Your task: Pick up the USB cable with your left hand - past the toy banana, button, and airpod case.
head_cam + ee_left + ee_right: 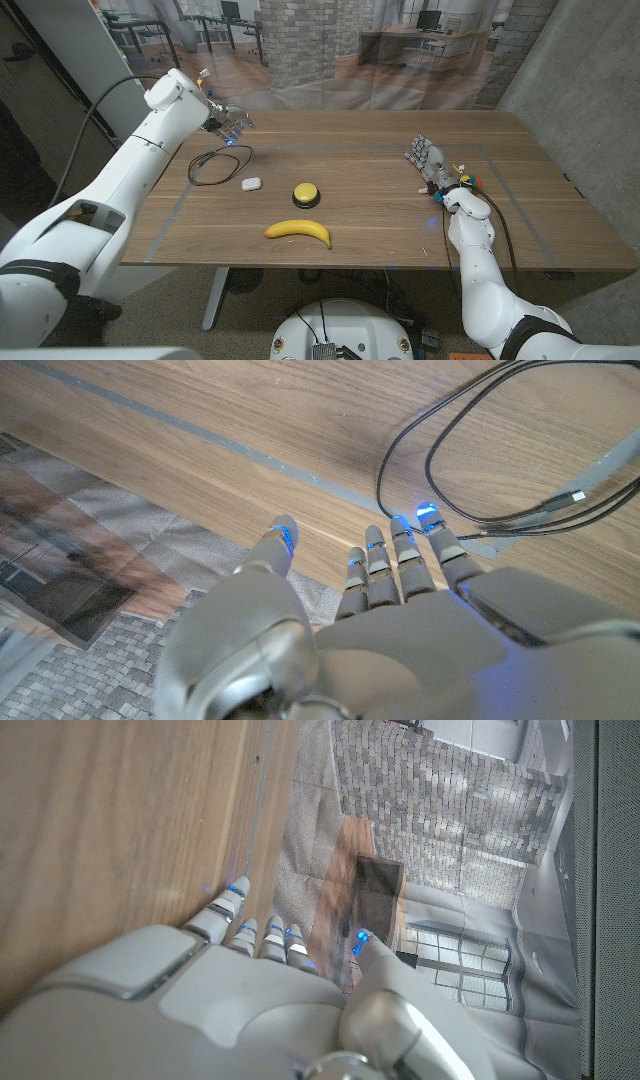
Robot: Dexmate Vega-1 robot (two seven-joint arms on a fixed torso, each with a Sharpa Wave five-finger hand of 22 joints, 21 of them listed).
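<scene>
A black USB cable point(218, 165) lies coiled on the table's left side, and its loop point(470, 470) and plug show in the left wrist view. My left hand point(226, 124) hovers just beyond the coil, fingers point(385, 560) spread, holding nothing. A white airpod case point(250, 184), a yellow button point(306, 194) on a black base and a toy banana point(298, 232) lie nearer the front edge. My right hand point(430, 163) stays at the table's right side, fingers point(245, 925) apart and empty.
A grey tape line point(175, 205) marks a rectangle on the wooden table point(370, 150). A printed backdrop hangs behind the far edge.
</scene>
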